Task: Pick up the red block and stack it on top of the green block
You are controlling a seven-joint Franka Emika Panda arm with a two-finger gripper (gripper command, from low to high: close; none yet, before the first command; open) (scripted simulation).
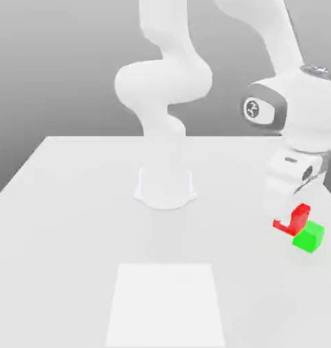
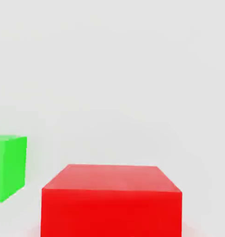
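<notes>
The red block (image 1: 301, 216) rests on the white table near the exterior view's right edge, directly under my hand. My gripper (image 1: 291, 217) is down around it and shut on it, and one white finger (image 1: 284, 209) covers part of the block's face. The green block (image 1: 308, 237) sits right beside the red one, slightly nearer the camera and to the exterior view's right; whether they touch I cannot tell. In the hand view the red block (image 2: 112, 199) lies very close, with the green block (image 2: 9, 167) off to its side.
The arm's round base (image 1: 165, 187) stands mid-table, well to the exterior view's left of the blocks. A paler rectangular patch (image 1: 166, 302) marks the table's front. The blocks lie close to the table's edge on the exterior view's right.
</notes>
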